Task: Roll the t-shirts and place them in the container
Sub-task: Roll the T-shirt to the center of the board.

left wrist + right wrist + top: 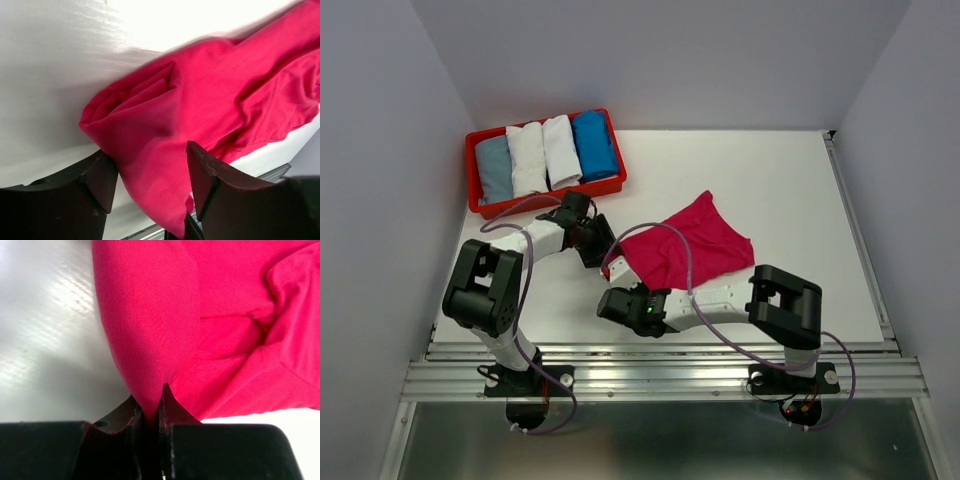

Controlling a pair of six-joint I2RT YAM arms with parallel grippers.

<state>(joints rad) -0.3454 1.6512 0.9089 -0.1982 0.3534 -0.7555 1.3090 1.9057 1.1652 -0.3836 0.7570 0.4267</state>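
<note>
From above: crumpled magenta-pink soft cloth t-shirt (690,245) mid-bench, nearer the near edge; four rolled cloth t-shirts (548,155) packed in the red plastic tray (555,195) at the far left corner.

Left wrist: left tool (148,160) spread apart, straddling a drooping hem (close only once cloth sits deep between the pads).

Right wrist: right tool (150,407) clamped on a pinched fold.

Draw the two corners apart, lay flat, then roll evenly and tightly.
</note>
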